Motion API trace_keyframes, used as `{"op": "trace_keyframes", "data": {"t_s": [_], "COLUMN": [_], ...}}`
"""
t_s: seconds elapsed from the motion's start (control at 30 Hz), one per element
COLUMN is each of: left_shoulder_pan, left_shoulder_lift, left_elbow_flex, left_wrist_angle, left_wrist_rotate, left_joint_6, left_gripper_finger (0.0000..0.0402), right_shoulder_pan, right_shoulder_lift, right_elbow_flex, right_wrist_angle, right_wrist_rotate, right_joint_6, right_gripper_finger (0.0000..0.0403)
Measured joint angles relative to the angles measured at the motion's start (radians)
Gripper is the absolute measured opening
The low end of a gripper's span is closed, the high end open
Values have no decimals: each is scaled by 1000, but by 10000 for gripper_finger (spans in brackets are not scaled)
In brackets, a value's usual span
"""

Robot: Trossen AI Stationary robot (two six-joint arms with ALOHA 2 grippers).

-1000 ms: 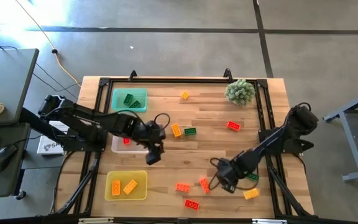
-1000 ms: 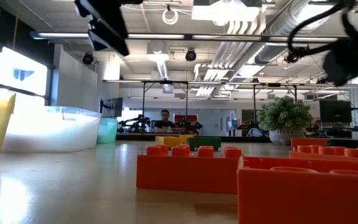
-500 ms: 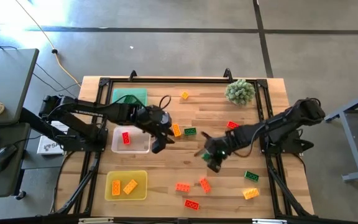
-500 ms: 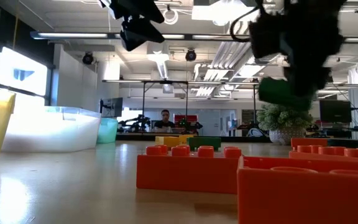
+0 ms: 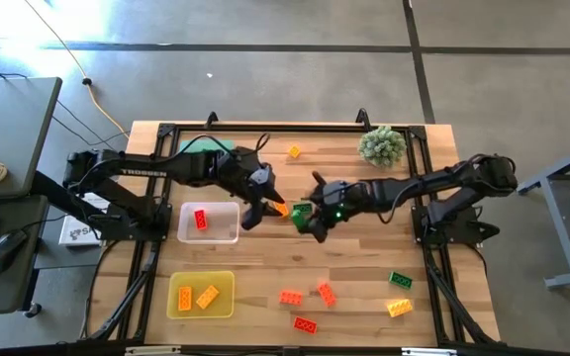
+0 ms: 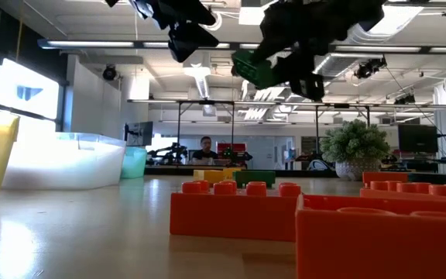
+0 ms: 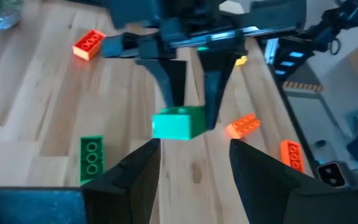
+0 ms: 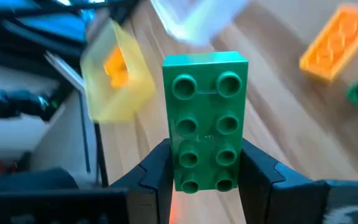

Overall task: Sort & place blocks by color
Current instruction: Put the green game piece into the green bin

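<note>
Blocks lie scattered over the wooden table point(image 5: 265, 257), and one green block point(image 8: 205, 122) is held off the surface between the fingers of the right gripper point(image 5: 312, 220), near the table's middle. Going from the left in the high view: the yellow tray point(image 5: 227, 293) at the near left holds two orange-yellow blocks point(image 5: 197, 296); behind it the clear tray point(image 5: 232, 235) holds one red block point(image 5: 200, 219); the green tray point(image 5: 198, 147) at the far left is partly covered by the left arm, whose forearm carries the white word TROSSEN point(image 5: 145, 171). The left gripper point(image 5: 257, 208) hangs just beside the clear tray with its fingers spread apart and nothing between them; in the left wrist view they frame the held green block point(image 7: 178, 122).

An orange-yellow block point(image 5: 279, 208) lies between the two grippers, and a small orange-yellow block point(image 5: 294, 151) sits near the far edge. The right gripper is clamped on the green block, studs facing its wrist camera. A second green block point(image 7: 92, 158) lies flat on the wood just beside it.

Toward the near edge lie an orange block point(image 5: 290, 297), another orange block point(image 5: 326, 293) and a red block point(image 5: 306, 324). Farther right are a red block point(image 7: 89, 43), a green block point(image 5: 400, 280) and an orange-yellow block point(image 5: 400, 308). The spiky plant point(image 5: 381, 144) stands at the far right corner.
</note>
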Motion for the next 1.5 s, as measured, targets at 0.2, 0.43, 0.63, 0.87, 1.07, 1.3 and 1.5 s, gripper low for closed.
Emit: {"op": "trace_keyframes", "data": {"t_s": [0.2,0.43,0.63,0.87,1.07,1.3,1.5], "left_shoulder_pan": [33,67,102,132,136,134,120], "left_shoulder_lift": [0,0,0,0,0,0,0], "left_elbow_flex": [0,0,0,0,0,0,0], "left_wrist_angle": [5,31,37,63,72,152,172], "left_wrist_rotate": [9,10,68,116,120,115,116], "left_joint_6": [0,-48,-113,-263,-363,-411,-398], "left_gripper_finger": [181,182,199,229,230,230,229], "right_shoulder_pan": [-21,-26,-36,-84,-109,-129,-128], "right_shoulder_lift": [0,0,0,1,1,0,0], "right_elbow_flex": [0,0,0,23,107,178,179], "right_wrist_angle": [129,136,142,147,105,-2,-6], "right_wrist_rotate": [21,64,96,48,2,-32,-57], "right_joint_6": [-24,-25,-70,-152,-258,-328,-323], "right_gripper_finger": [108,108,108,108,108,108,108]}}
